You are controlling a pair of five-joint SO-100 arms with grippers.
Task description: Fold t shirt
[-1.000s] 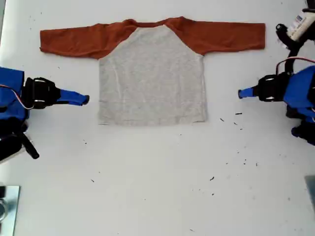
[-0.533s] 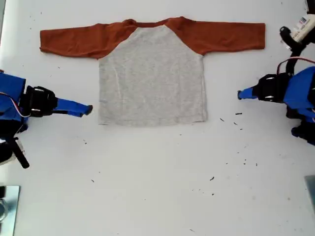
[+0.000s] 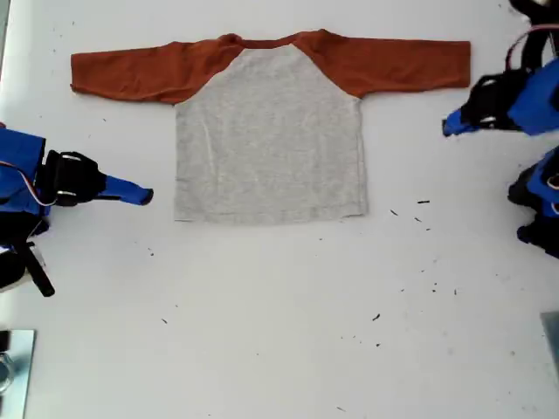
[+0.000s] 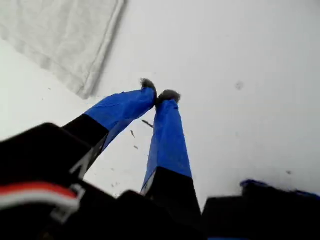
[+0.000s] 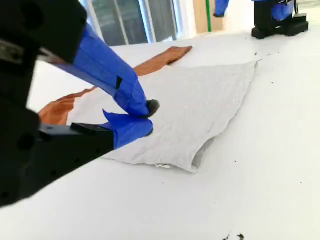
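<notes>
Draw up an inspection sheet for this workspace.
Surface: white table, smooth.
Job's things: shirt lies flat with its sleeves spread, not yet folded; no tool touches it.
Clutter: dark specks toward the exterior view's right; metal object at its bottom-left corner.
Grippers: first tool is shut and empty, above bare table off one hem corner. Second tool is shut and empty, close to the other hem corner.
Cables: first arm's wire and second arm's wire, both red-white and clear of the shirt.
Surroundings: windows beyond the table.
</notes>
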